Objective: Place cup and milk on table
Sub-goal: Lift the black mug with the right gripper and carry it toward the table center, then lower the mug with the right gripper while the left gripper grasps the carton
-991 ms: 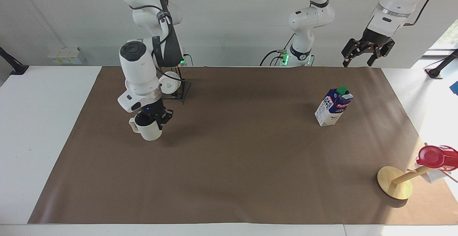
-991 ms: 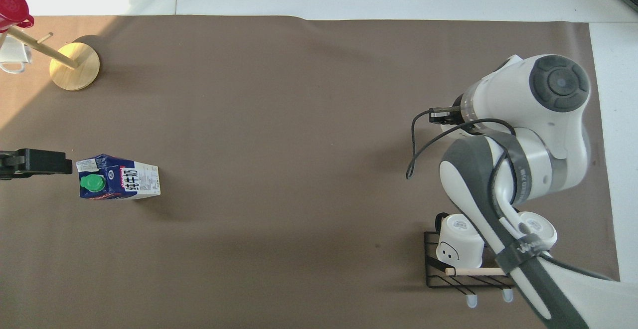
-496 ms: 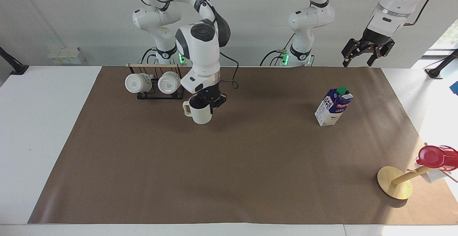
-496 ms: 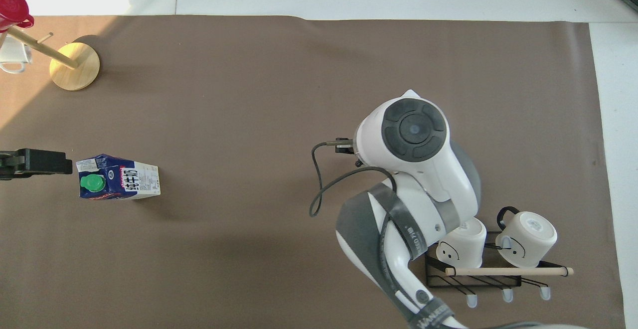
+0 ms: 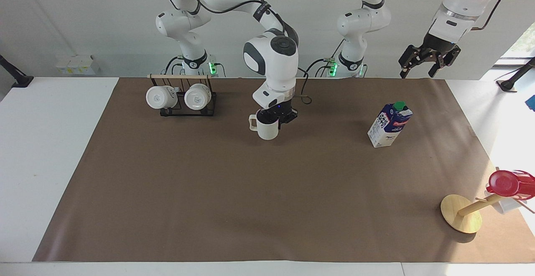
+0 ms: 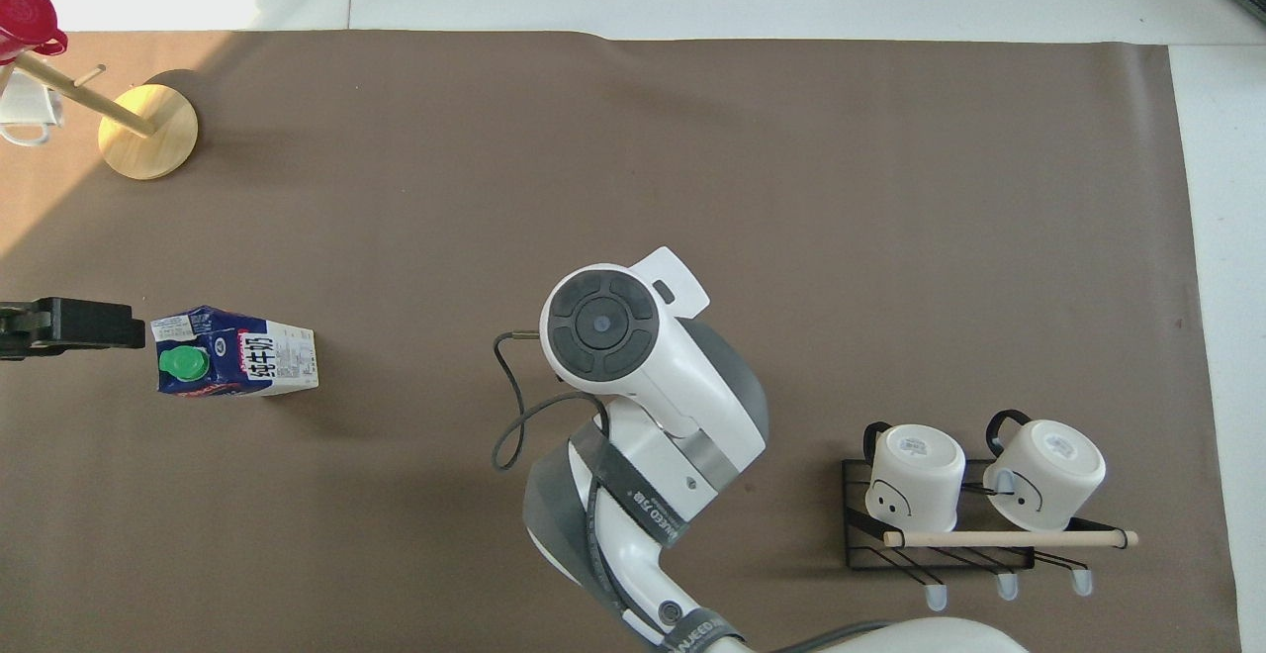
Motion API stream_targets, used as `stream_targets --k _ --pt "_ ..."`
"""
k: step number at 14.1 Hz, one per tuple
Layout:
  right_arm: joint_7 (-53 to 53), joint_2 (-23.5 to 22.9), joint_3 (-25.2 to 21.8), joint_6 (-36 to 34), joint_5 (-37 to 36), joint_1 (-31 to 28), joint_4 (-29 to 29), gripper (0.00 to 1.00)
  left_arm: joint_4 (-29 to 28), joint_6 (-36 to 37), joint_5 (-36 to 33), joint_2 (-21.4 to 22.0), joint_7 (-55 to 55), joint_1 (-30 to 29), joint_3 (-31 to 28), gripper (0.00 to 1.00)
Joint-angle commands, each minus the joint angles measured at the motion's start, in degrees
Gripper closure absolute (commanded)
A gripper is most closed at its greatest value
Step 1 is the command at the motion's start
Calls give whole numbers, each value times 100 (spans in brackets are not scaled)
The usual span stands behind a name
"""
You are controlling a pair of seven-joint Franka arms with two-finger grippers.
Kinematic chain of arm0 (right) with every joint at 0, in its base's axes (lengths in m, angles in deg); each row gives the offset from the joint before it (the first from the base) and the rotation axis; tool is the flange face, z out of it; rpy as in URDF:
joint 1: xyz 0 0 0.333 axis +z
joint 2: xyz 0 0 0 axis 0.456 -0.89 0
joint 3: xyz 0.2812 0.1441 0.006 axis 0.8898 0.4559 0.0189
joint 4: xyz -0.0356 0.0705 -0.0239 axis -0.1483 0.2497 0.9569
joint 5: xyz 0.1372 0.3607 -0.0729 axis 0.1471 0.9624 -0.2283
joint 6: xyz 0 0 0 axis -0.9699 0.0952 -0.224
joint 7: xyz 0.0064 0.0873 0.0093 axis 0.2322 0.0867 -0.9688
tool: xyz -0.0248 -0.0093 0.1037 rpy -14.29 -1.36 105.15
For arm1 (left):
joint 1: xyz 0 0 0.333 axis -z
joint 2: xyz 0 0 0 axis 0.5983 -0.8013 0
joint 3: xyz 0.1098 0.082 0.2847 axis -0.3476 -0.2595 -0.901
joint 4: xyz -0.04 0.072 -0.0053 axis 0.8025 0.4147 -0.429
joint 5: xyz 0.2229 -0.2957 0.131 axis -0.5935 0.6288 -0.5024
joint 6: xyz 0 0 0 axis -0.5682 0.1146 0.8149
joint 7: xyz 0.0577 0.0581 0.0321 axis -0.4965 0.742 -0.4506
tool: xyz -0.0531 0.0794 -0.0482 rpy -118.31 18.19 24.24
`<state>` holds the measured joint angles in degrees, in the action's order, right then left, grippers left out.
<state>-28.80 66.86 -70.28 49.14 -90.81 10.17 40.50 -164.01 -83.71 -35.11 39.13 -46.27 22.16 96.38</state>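
Observation:
My right gripper is shut on the rim of the off-white cup, held upright and low over the brown mat of the white table, near the middle of the edge nearest the robots. I cannot tell whether the cup touches the mat. In the overhead view the right arm hides the cup. The milk stands upright on the mat toward the left arm's end; it also shows in the overhead view. My left gripper waits open, raised beside the milk.
A black wire rack with two white mugs stands on the mat toward the right arm's end. A wooden mug tree with a red cup stands at the left arm's end, farthest from the robots.
My right arm has carried the cup along the mat from the right arm's end, past the mug rack, toward the middle. The left gripper and the milk have not moved.

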Motion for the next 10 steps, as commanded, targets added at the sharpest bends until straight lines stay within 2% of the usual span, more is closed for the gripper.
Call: stream_targets --k 1,3,6,10 --pt "-369 -360 -15 11 -65 208 -273 100 -209 -13 -24 47 47 -36 15 0" --pt "-476 -431 -15 19 -73 340 -317 100 -515 -258 -33 55 64 -18 15 0" --pt "-467 -492 -15 159 -65 340 -317 100 -1157 -1031 -42 108 439 26 24 0" --pt "-485 -607 -6 335 -65 384 -308 100 -1667 -1691 -50 99 697 -9 15 0"
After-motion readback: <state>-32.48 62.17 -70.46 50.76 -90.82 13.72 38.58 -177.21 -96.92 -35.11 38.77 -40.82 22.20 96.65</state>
